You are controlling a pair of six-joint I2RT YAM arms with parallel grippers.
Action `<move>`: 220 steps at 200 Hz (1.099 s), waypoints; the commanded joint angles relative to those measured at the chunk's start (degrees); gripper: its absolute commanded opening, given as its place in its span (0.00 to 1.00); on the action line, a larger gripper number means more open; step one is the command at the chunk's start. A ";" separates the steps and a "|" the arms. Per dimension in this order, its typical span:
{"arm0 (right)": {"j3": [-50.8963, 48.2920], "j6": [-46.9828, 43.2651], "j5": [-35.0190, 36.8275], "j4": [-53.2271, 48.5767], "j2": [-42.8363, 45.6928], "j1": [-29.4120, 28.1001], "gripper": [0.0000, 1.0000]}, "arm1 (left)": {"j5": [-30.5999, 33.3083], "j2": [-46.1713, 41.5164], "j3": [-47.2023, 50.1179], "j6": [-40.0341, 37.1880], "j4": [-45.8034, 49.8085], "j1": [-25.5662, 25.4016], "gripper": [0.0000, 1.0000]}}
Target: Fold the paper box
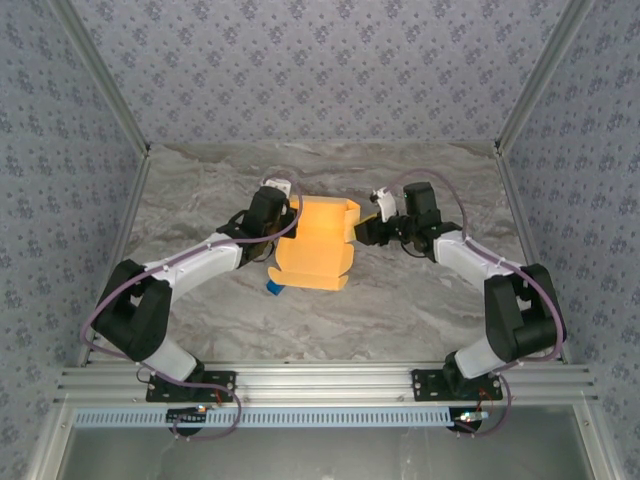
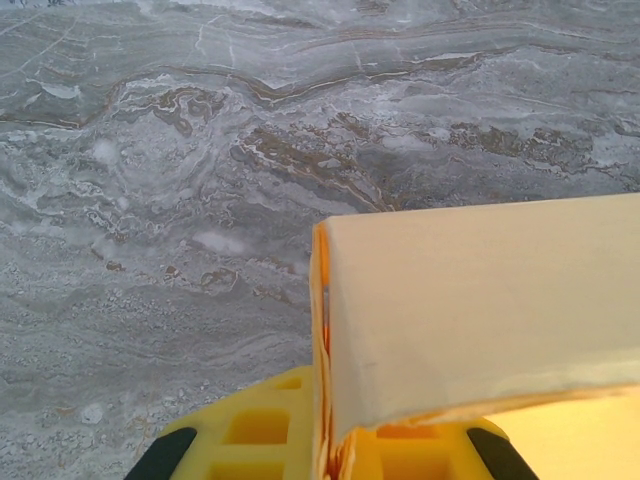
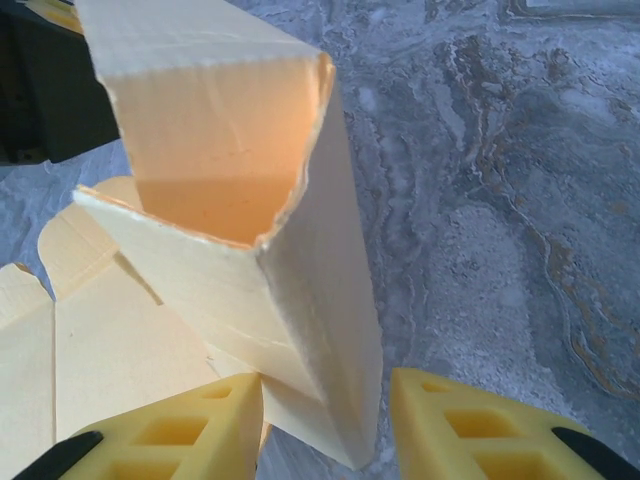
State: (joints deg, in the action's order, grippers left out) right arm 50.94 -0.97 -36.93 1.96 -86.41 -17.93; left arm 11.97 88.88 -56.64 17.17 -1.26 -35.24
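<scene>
We see the left arm [image 1: 190, 265] bent at the elbow and reaching in to the left side of the paper box [image 1: 318, 240], which sits mid-table [image 1: 200, 200] between both arms. The left gripper [image 2: 335, 425] is clamped on an upright wall of the box, with the card edge running between its yellow fingers [image 2: 250, 430]. The right arm [image 1: 480, 262] reaches in from the opposite side. The right gripper [image 3: 325, 388] has its jaws parted, a folded corner of the box standing between them with a gap on one side. A blue cube [image 1: 273, 288] peeks from under the box's near-left corner, partly hidden. We can make out the box's far flaps.
</scene>
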 commanded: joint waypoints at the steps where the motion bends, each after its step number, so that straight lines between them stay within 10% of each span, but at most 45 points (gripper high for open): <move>1: 2.44 -1.27 -0.80 0.75 -1.02 -0.97 0.39 | -1.18 -1.79 -2.17 0.50 0.03 0.04 0.00; 153: 3.69 -0.51 28.78 1.35 1.12 -11.30 0.37 | -1.86 -1.87 -2.24 0.81 0.06 0.00 0.00; 220: 2.58 -3.11 29.37 4.36 1.56 -11.71 0.42 | -1.66 -2.04 -1.98 0.56 0.16 -0.05 0.00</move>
State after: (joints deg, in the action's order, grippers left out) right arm 53.19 -2.33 -9.54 3.51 -86.15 -29.65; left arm 11.99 88.86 -56.64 17.30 -1.06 -34.98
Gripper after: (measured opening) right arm 0.413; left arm 0.079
